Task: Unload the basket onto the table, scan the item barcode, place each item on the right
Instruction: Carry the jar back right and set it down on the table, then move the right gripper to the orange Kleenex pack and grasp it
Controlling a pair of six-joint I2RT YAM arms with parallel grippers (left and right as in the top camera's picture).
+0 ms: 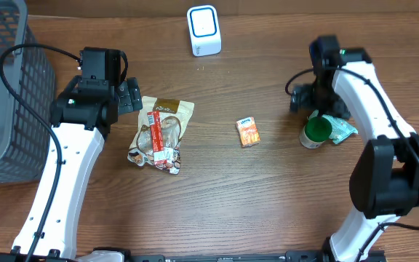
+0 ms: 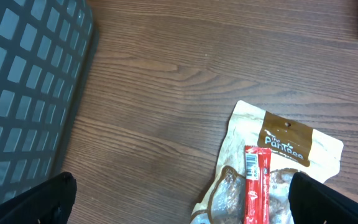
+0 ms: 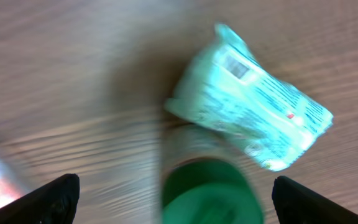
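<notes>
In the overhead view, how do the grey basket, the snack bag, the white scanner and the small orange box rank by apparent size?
Largest to smallest:
1. grey basket, though the frame edge cuts it off
2. snack bag
3. white scanner
4. small orange box

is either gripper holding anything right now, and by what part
Nothing is held: left gripper open over the snack bag, right gripper open above the green-lidded jar.

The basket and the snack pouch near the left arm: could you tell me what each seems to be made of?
The basket looks like rigid grey plastic, matt, moulded as an open square grid. The snack pouch seems thin glossy plastic film: crinkled, printed, apparently with a clear window.
</notes>
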